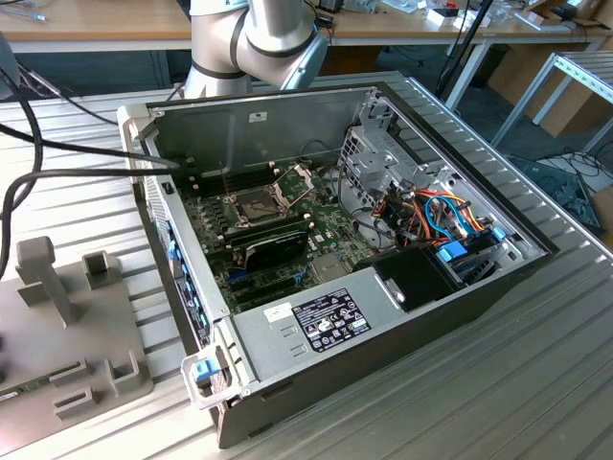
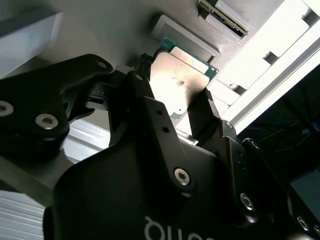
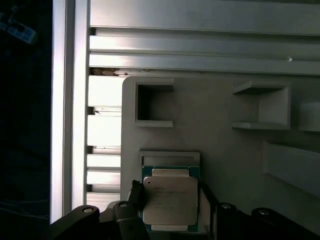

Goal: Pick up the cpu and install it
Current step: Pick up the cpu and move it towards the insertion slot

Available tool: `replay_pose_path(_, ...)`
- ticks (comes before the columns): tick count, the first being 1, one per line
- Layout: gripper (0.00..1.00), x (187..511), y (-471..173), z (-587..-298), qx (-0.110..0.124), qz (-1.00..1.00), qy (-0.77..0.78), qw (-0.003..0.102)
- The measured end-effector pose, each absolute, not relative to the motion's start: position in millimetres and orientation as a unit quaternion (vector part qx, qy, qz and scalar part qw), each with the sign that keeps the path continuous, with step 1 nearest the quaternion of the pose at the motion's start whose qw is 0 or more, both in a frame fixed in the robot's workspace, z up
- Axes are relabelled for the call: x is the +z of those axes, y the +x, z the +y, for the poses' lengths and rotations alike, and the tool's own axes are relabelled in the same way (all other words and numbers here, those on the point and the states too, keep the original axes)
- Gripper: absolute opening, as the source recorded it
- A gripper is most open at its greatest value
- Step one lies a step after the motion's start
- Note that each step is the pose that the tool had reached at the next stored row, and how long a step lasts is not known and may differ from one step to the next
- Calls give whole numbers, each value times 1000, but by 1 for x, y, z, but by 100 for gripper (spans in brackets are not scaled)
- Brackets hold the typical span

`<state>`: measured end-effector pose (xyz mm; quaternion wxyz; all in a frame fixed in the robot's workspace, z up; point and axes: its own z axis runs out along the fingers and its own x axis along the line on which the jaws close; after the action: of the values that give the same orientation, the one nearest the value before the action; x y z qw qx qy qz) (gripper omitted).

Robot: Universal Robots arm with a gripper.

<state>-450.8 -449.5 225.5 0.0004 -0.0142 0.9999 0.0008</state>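
Gripper jaws sit narrowed onto two opposite edges of the cpu, holding it at a shallow pocket of the grey fixture in both wrist views; in the exterior view that fixture lies at 8 o'clock of the open computer case.

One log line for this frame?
phase: pick | gripper: shut on cpu | cpu: at grey fixture, lift unclear | socket frame: raised
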Motion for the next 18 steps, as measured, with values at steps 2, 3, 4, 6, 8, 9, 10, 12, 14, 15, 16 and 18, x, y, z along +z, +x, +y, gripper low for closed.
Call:
replay_pose_path(2,55,233,-451,-450,1,1000,-14,1)
replay_pose_path(3,55,239,-451,-450,1,1000,-14,2)
replay_pose_path(4,55,243,-451,-450,1,1000,-14,2)
replay_pose_path(6,55,251,-451,-450,1,1000,-14,3)
replay_pose_path(8,55,260,-451,-450,1,1000,-14,4)
replay_pose_path(9,55,264,-451,-450,1,1000,-14,4)
replay_pose_path(10,55,270,-451,-450,1,1000,-14,5)
replay_pose_path(12,55,281,-451,-450,1,1000,-14,6)
replay_pose_path(14,55,289,-451,-450,1,1000,-14,7)
replay_pose_path(15,55,293,-451,-450,1,1000,-14,7)
replay_pose_path(16,55,298,-451,-450,1,1000,-14,8)
replay_pose_path(18,55,306,-451,-450,1,1000,-14,9)
